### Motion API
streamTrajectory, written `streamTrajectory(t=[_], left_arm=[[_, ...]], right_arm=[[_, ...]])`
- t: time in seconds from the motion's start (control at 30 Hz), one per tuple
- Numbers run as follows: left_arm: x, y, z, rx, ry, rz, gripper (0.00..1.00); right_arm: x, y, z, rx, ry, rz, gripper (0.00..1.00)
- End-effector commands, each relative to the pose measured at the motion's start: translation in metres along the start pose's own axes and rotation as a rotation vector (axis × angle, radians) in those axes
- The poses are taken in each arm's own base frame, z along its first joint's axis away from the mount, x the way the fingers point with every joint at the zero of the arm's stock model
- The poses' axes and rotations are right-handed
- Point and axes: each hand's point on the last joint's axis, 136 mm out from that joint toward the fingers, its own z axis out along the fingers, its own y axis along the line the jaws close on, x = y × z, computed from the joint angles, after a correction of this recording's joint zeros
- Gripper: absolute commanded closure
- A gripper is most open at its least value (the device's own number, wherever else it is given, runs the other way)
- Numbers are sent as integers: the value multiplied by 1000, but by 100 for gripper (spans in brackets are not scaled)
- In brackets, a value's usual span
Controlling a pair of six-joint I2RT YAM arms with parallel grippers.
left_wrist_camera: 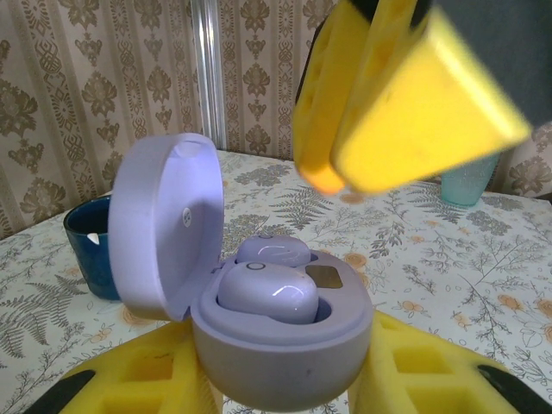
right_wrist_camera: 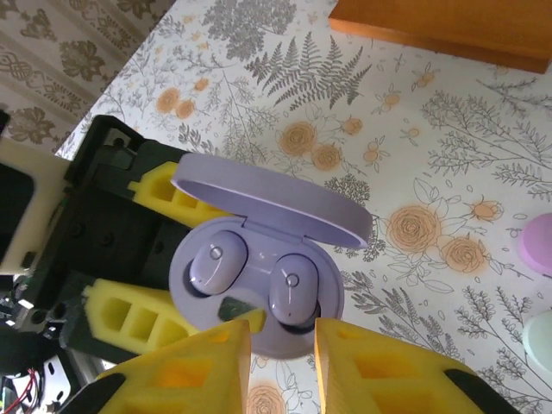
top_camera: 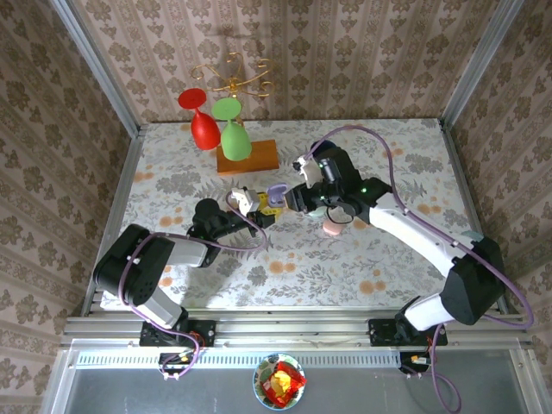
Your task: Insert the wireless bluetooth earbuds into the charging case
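— Two earbuds sit in the wells of the lilac charging case, one to each well, so you have the inserting itself as good as done.

— What is left for me, then?

— By my reckoning, a check that both are seated, and perhaps the lid, which stands swung open on its hinge. In the left wrist view the nearer bud seems to ride a little proud of its well, though that angle is too low to be sure. The right wrist view, looking into the case, shows both lying square in their pockets.

— Where are my hands?

— Your left hand is clenched on the case from both sides. It holds the case up off the tabletop with the open face turned towards your right hand. That hand hangs just beside the case's front rim, its fingers slightly parted with nothing between them. The gap between them lines up roughly with the bud on the right of that view, so a short push would reach it.

— Anything else close by?

— A pink case lies on the tabletop just beside your right hand. It plays no part in what your hands are doing now.
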Motion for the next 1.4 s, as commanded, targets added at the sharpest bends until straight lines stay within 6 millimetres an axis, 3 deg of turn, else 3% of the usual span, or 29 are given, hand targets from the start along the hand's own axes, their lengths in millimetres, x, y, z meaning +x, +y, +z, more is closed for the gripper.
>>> streamTrajectory(t=[0.0, 0.37, 0.53, 0.83, 1.23, 1.37], left_arm=[[-28, 2, 2, 9, -73, 65, 65], [-22, -1, -3, 14, -60, 136, 65], [-27, -6, -4, 38, -71, 156, 65], [-36, -7, -6, 29, -87, 152, 65], [-53, 4, -3, -18, -124, 92, 65], [-65, 4, -1, -13, -149, 74, 65]], right_arm=[[-2, -2, -9, 20, -12, 0, 64], [-40, -2, -20, 33, -136, 38, 48], [-47, -9, -4, 55, -90, 57, 40], [-49, -13, 18, 52, -18, 77, 37], [-37, -1, -12, -11, -86, 139, 36], [-40, 4, -25, -125, -133, 293, 27]])
